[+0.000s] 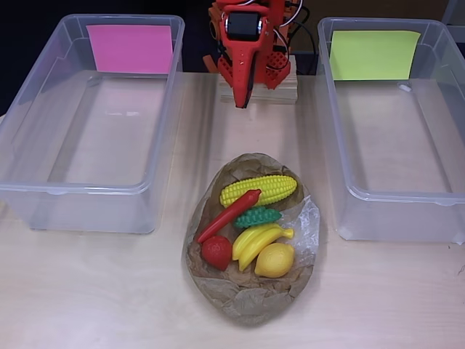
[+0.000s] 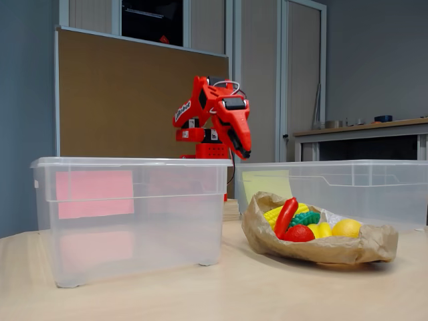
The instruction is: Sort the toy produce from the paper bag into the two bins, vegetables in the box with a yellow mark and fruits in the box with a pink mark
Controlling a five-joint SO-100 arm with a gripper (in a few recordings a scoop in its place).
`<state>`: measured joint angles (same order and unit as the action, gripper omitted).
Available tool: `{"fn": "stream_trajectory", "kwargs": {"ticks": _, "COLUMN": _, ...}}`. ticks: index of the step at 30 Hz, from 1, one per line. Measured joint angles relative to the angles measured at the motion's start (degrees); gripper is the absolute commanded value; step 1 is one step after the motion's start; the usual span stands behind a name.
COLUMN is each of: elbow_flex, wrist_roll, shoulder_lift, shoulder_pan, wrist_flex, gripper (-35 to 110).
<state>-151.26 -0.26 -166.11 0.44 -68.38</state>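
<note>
A crumpled brown paper bag (image 1: 251, 298) (image 2: 321, 247) lies open on the table between the two bins. In it are a yellow corn cob (image 1: 259, 190), a red chili pepper (image 1: 229, 216) (image 2: 285, 215), a small green vegetable (image 1: 257, 217), a yellow banana (image 1: 260, 242), a red strawberry (image 1: 216, 252) (image 2: 299, 233) and a lemon (image 1: 275, 259) (image 2: 347, 228). The clear bin with the pink mark (image 1: 130, 48) (image 2: 94, 193) is at the left, the one with the yellow mark (image 1: 373, 54) (image 2: 267, 182) at the right. My red gripper (image 1: 242, 100) (image 2: 247, 154) hangs folded near the arm's base, shut, holding nothing, well behind the bag.
The arm's base stands on a wooden block (image 1: 285, 89) at the table's far edge. Both bins hold nothing. Bare tabletop (image 1: 94, 291) lies in front of the bins and around the bag.
</note>
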Motion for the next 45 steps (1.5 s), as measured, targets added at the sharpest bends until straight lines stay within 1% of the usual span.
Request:
{"fn": "stream_trajectory", "kwargs": {"ticks": 2, "elbow_flex": 5.45, "wrist_roll": -1.32, "shoulder_lift": 6.68, "shoulder_pan": -1.41, "wrist_flex": -0.18, "gripper": 0}}
{"fn": "stream_trajectory", "kwargs": {"ticks": 5, "elbow_flex": 14.06, "wrist_roll": 5.36, "shoulder_lift": 18.72, "shoulder_pan": -3.16, "wrist_flex": -0.44, "gripper": 0}}
{"fn": "stream_trajectory", "kwargs": {"ticks": 8, "elbow_flex": 21.36, "wrist_roll": 5.63, "shoulder_lift": 30.41, "shoulder_pan": -2.81, "wrist_flex": 1.05, "gripper": 0}}
{"fn": "stream_trajectory", "kwargs": {"ticks": 10, "elbow_flex": 24.96, "wrist_roll": 10.02, "shoulder_lift": 36.91, "shoulder_pan": -2.99, "wrist_flex": 2.2, "gripper": 1}}
{"fn": "stream_trajectory", "kwargs": {"ticks": 11, "elbow_flex": 26.89, "wrist_roll": 13.36, "shoulder_lift": 39.9, "shoulder_pan": -3.08, "wrist_flex": 2.37, "gripper": 3}}
{"fn": "stream_trajectory", "kwargs": {"ticks": 12, "elbow_flex": 28.92, "wrist_roll": 15.82, "shoulder_lift": 42.54, "shoulder_pan": -3.08, "wrist_flex": 2.46, "gripper": 9}}
{"fn": "stream_trajectory", "kwargs": {"ticks": 13, "elbow_flex": 30.59, "wrist_roll": 16.52, "shoulder_lift": 45.26, "shoulder_pan": -3.43, "wrist_flex": 3.08, "gripper": 14}}
{"fn": "stream_trajectory", "kwargs": {"ticks": 14, "elbow_flex": 31.9, "wrist_roll": 15.64, "shoulder_lift": 47.81, "shoulder_pan": -3.69, "wrist_flex": 3.43, "gripper": 17}}
{"fn": "stream_trajectory", "kwargs": {"ticks": 17, "elbow_flex": 34.63, "wrist_roll": 7.21, "shoulder_lift": 53.79, "shoulder_pan": -4.75, "wrist_flex": 4.57, "gripper": 27}}
{"fn": "stream_trajectory", "kwargs": {"ticks": 19, "elbow_flex": 34.98, "wrist_roll": 1.85, "shoulder_lift": 56.34, "shoulder_pan": -5.1, "wrist_flex": 5.98, "gripper": 31}}
{"fn": "stream_trajectory", "kwargs": {"ticks": 23, "elbow_flex": 35.68, "wrist_roll": -6.33, "shoulder_lift": 61.96, "shoulder_pan": -4.39, "wrist_flex": 8.35, "gripper": 34}}
{"fn": "stream_trajectory", "kwargs": {"ticks": 27, "elbow_flex": 36.91, "wrist_roll": -10.28, "shoulder_lift": 68.38, "shoulder_pan": -2.99, "wrist_flex": 11.07, "gripper": 34}}
{"fn": "stream_trajectory", "kwargs": {"ticks": 33, "elbow_flex": 37.53, "wrist_roll": -11.16, "shoulder_lift": 75.85, "shoulder_pan": -1.05, "wrist_flex": 14.15, "gripper": 31}}
{"fn": "stream_trajectory", "kwargs": {"ticks": 38, "elbow_flex": 37.71, "wrist_roll": -10.9, "shoulder_lift": 79.98, "shoulder_pan": -0.79, "wrist_flex": 16.7, "gripper": 17}}
{"fn": "stream_trajectory", "kwargs": {"ticks": 45, "elbow_flex": 39.64, "wrist_roll": -8.53, "shoulder_lift": 83.32, "shoulder_pan": -0.7, "wrist_flex": 18.11, "gripper": 8}}
